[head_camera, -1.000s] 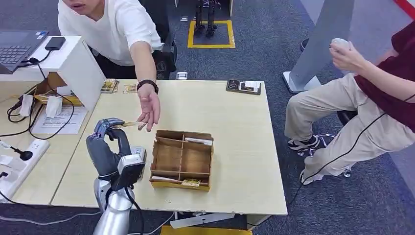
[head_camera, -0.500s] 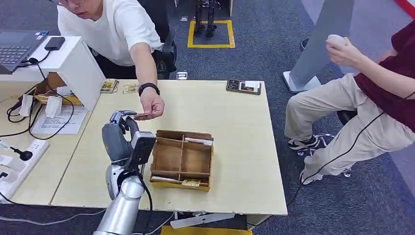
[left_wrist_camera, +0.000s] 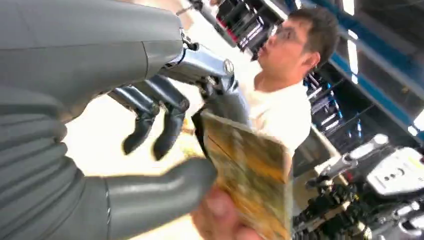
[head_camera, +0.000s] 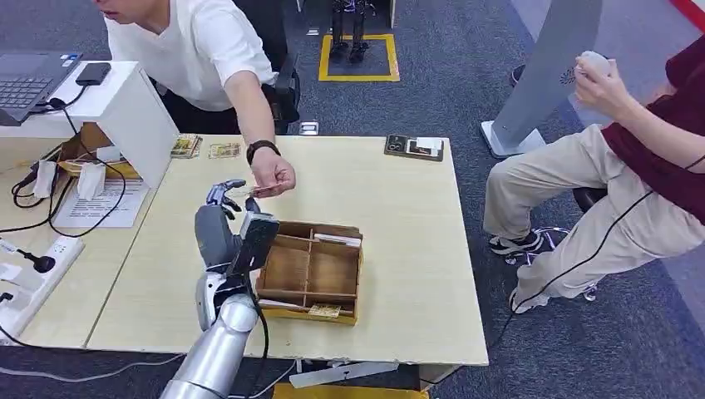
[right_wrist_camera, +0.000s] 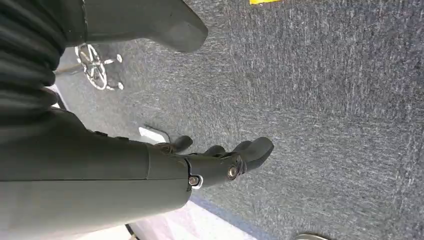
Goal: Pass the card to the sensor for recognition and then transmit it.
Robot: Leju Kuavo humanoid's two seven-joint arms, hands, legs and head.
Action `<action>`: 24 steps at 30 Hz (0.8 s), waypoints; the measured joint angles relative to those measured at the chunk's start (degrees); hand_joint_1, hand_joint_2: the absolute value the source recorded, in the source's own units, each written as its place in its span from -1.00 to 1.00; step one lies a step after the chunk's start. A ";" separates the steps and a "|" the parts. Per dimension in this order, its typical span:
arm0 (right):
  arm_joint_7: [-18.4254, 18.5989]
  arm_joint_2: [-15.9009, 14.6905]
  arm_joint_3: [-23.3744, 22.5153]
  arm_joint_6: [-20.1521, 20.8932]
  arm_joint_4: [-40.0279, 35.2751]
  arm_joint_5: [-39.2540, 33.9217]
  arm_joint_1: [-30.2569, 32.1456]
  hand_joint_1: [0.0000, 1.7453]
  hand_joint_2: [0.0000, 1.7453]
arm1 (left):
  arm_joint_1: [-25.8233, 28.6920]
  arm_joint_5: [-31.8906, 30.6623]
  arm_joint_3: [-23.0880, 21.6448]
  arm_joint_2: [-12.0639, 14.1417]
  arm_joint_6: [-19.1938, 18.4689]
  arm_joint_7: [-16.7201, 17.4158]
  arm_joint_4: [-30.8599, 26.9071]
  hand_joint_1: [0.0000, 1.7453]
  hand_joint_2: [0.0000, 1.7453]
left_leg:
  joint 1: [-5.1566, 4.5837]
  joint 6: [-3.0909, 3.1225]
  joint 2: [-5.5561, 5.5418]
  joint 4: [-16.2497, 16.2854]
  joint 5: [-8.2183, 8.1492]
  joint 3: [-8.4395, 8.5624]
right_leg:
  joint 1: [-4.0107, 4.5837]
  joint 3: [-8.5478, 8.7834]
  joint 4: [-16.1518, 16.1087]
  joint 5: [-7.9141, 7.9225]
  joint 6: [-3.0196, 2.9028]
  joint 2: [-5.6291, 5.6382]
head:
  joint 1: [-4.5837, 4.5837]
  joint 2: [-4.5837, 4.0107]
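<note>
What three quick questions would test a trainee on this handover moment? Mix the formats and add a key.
1. True or false: the right hand holds a card.
2. Who else has fingers on the card at the left hand? A) the person in the white shirt B) the person in the dark red top C) nobody
3. What stands on the table just beside the left hand?

Key:
1. False; it hangs empty above the carpet.
2. A
3. A wooden box with compartments.
</note>
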 joint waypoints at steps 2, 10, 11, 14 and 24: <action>0.00 0.00 0.07 -0.02 0.00 -0.09 0.01 -1.00 1.00 | 0.00 1.18 -0.48 0.07 0.00 -0.72 0.00 -1.00 1.00 | 0.00 0.00 0.00 0.00 0.00 0.00 | 0.00 0.00 0.00 0.00 0.00 0.00 | 0.00 0.00; -0.22 0.00 0.20 -0.26 0.00 -0.52 0.04 -1.00 1.00 | 1.75 11.14 -0.61 0.15 0.02 -13.32 -3.60 -1.00 1.00 | 0.00 0.00 0.00 0.00 0.00 -0.02 | 0.00 0.01 0.00 0.00 0.00 0.00 | 0.00 0.00; -0.42 0.00 0.20 -0.28 0.00 -0.66 0.04 -1.00 1.00 | 2.46 12.42 -0.61 0.13 0.02 -14.56 -4.77 -1.00 1.00 | 0.00 0.00 0.00 0.00 0.00 -0.01 | 0.00 0.00 0.00 0.00 0.00 0.00 | -0.02 0.00; -0.87 0.00 0.20 -0.44 0.00 -1.09 0.10 -1.00 1.00 | 3.92 15.42 -0.61 0.17 0.02 -17.04 -8.04 -1.00 1.00 | 0.00 0.00 -0.02 0.00 0.00 -0.02 | 0.00 0.00 0.00 0.00 0.00 -0.02 | 0.00 0.00; -0.98 0.00 0.20 -1.29 0.00 -1.75 0.45 -1.00 1.00 | 9.93 24.04 -1.64 0.94 0.00 -21.35 -19.08 -1.00 1.00 | 0.00 0.00 -0.01 -0.01 0.00 -0.02 | 0.00 0.00 0.00 -0.02 0.02 -0.02 | 0.00 0.00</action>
